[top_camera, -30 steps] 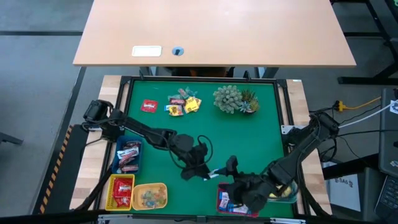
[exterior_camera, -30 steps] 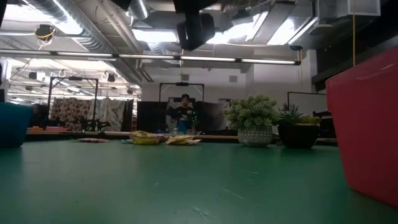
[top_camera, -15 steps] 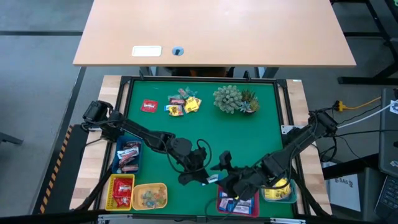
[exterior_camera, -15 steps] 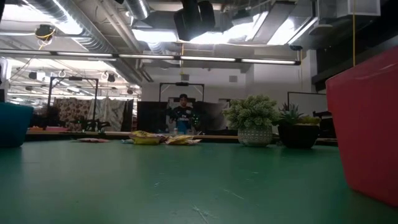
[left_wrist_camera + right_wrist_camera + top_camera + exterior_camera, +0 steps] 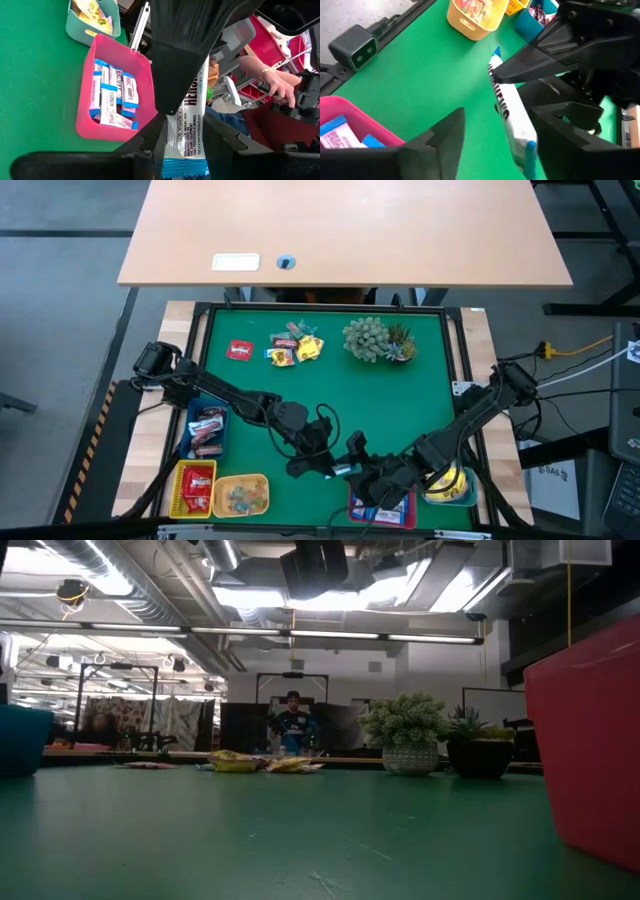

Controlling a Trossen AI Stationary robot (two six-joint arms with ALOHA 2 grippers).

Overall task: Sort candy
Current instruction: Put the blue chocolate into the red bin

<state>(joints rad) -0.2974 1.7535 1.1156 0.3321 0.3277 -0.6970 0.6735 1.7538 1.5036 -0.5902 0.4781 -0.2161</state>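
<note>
Candy [image 5: 189,125], a blue-and-white bar above the near surface [image 5: 400,400], is gripped by the left claw [image 5: 322,467] and should be pinched firmly by the open right claw [image 5: 357,471] before being let go.

The high view looks straight down on the green mat [image 5: 400,410], taking in its whole spread. The low view sits at mat level, facing across to the potted plant [image 5: 408,735] (the same plant [image 5: 368,338] sits at the mat's far edge from above). The left wrist view looks close over the pink tray [image 5: 112,90]. The right wrist view, equally close, catches a corner of that pink tray [image 5: 350,117] and faces the yellow tray [image 5: 472,12].
</note>
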